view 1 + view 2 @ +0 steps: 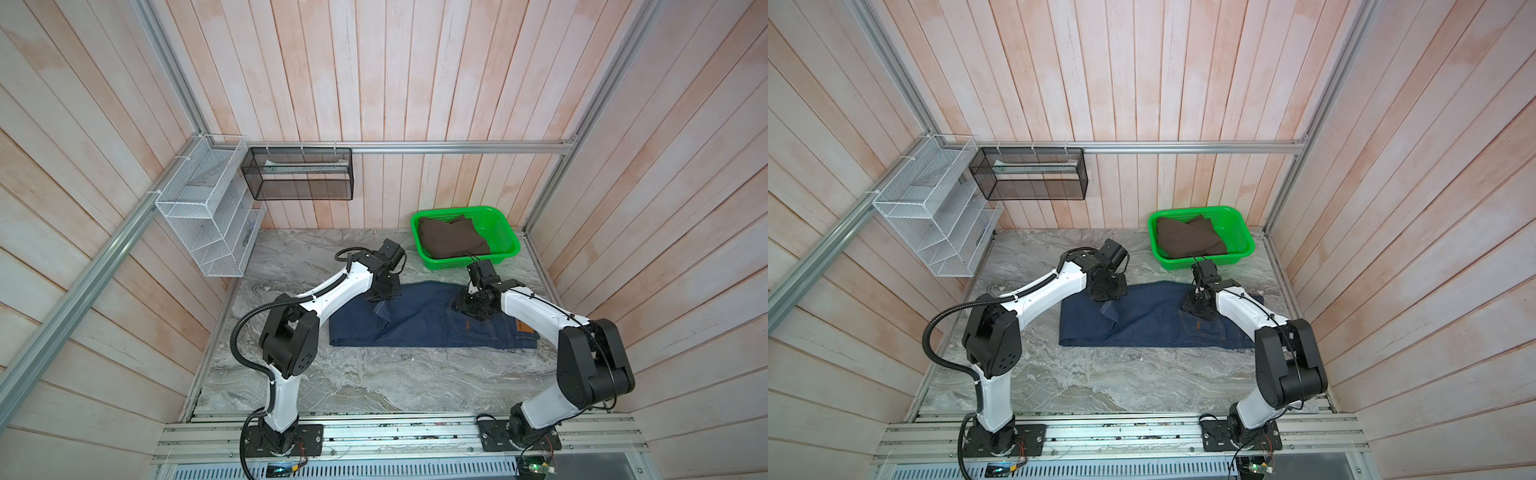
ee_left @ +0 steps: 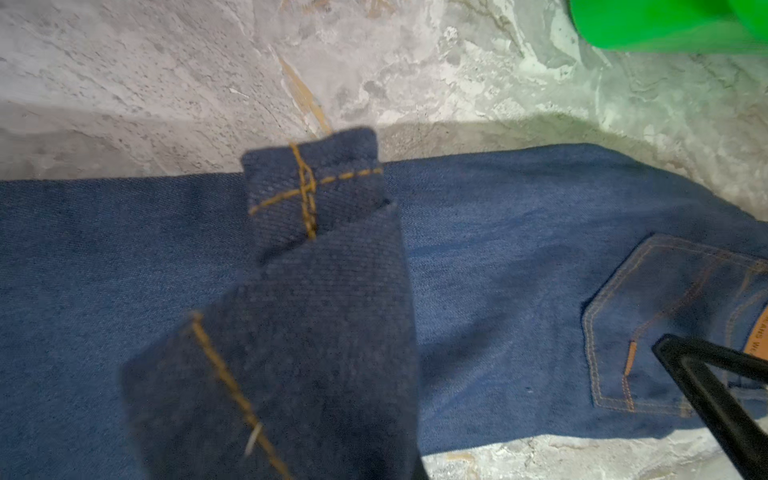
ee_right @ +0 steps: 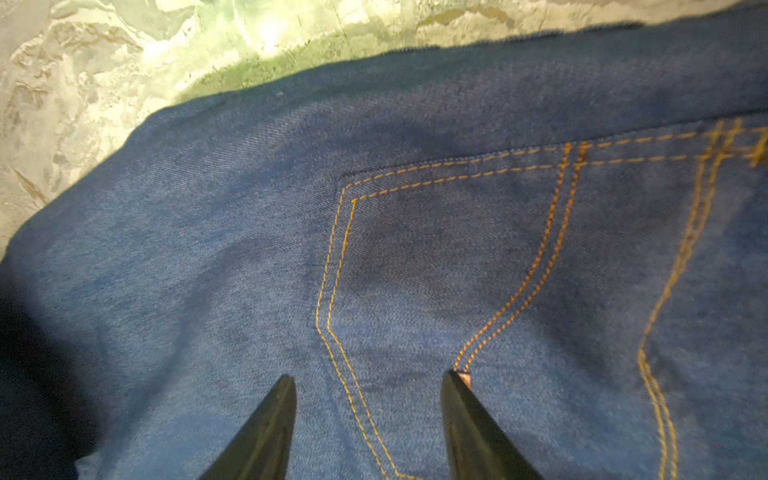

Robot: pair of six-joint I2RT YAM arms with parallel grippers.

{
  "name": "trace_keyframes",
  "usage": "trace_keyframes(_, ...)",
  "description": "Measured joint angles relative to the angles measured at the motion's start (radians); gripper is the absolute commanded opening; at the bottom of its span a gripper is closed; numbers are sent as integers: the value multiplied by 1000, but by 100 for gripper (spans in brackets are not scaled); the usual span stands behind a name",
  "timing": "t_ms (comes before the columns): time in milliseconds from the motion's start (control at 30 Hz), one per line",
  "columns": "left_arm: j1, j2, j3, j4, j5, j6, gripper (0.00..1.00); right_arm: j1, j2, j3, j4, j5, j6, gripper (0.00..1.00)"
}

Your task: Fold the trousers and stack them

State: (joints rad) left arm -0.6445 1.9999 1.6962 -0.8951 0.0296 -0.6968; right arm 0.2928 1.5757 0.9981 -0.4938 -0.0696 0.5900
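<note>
Loosely, twilled denim trousers point(image 1: 419, 328) cover veined tabletop point(image 1: 353, 386).

1. The trousers point(image 1: 419, 324) lie flat across the middle of the counter point(image 1: 374, 386), with the waistband end at 3 o'clock and the folded end at 9 o'clock.
2. A basket point(image 1: 498, 237) stands on the counter near the trousers, at 1 o'clock of them (behind the waistband end), and a folded garment point(image 1: 451, 239) lies in it.
3. The left gripper point(image 1: 382, 297) is above the trousers' far edge, with a leg end in its jaws, raised over the layer below.
4. The right gripper point(image 1: 471, 313) is at 3 o'clock of the left gripper, over the back pocket point(image 3: 436, 257).
5. A wire rack point(image 1: 199, 216) hangs on the wall at 10 o'clock and a mesh shelf point(image 1: 299, 174) at 11 o'clock.
</note>
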Motion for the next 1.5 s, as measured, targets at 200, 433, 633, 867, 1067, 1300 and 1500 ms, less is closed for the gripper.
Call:
trace_keyframes(200, -20, 52, 0, 10, 27, -4, 0, 0, -2, -8, 0, 0, -7, 57)
trace_keyframes(433, -48, 73, 17, 11, 45, -4, 0, 0, -2, -8, 0, 0, -7, 57)
trace_keyframes(633, -59, 74, 67, -24, 42, -3, 0, 0, -2, -8, 0, 0, -7, 57)
trace_keyframes(867, -72, 105, 73, -14, 69, -3, 55, 0, -2, -8, -1, 1, -7, 57)
trace_keyframes(1067, -90, 106, 73, 40, 109, 4, 71, -5, -17, 11, -35, 14, -13, 57)
trace_keyframes(1300, -88, -122, 2, 150, 93, 12, 73, 3, -64, 84, -63, 39, -10, 57)
trace_keyframes(1500, 27, -369, -274, 288, 111, -3, 70, 124, -39, 169, -72, 45, 11, 54)
